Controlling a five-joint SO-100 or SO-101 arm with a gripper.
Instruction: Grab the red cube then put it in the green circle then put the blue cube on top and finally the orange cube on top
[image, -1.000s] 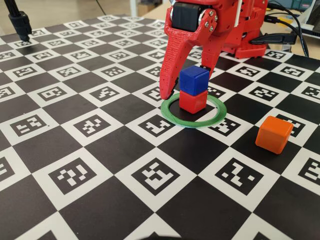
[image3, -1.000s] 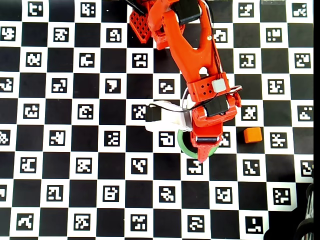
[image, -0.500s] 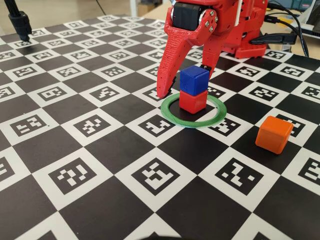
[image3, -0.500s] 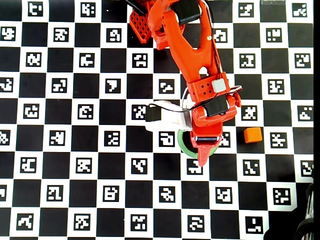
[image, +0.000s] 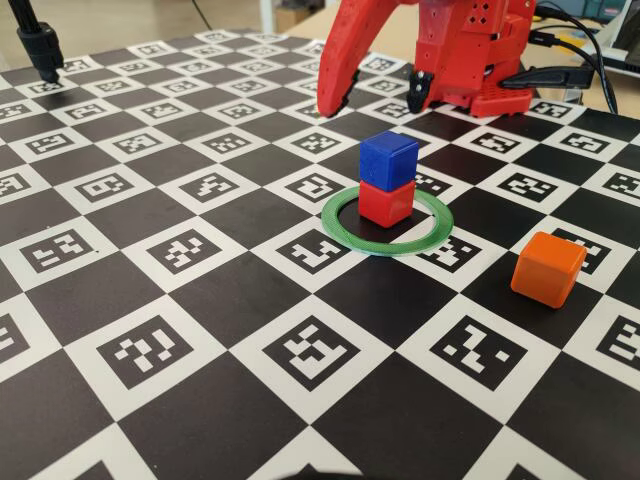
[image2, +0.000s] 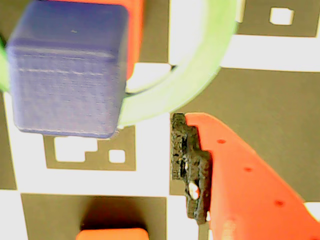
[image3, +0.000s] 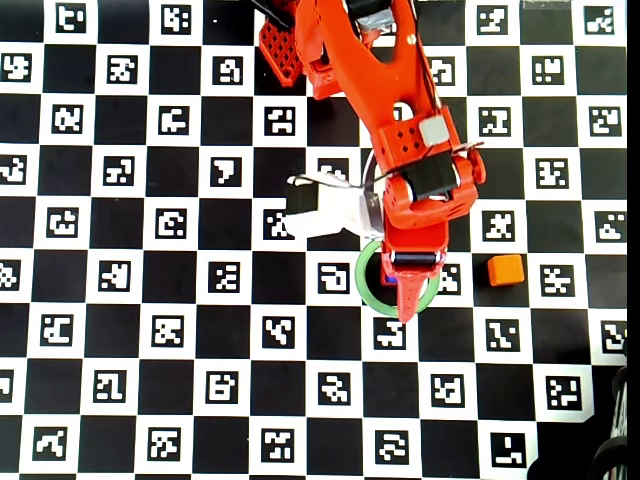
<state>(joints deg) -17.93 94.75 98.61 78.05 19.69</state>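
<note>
In the fixed view the orange cube sits alone on the checkered marker board, near and right of the green circle. Inside that ring the blue cube rests squarely on the red cube. Beyond the stack, the red gripper hangs above the board with its fingers spread wide, holding nothing.

Red arm raised, gripper empty, fingers spread, pointing down
</note>
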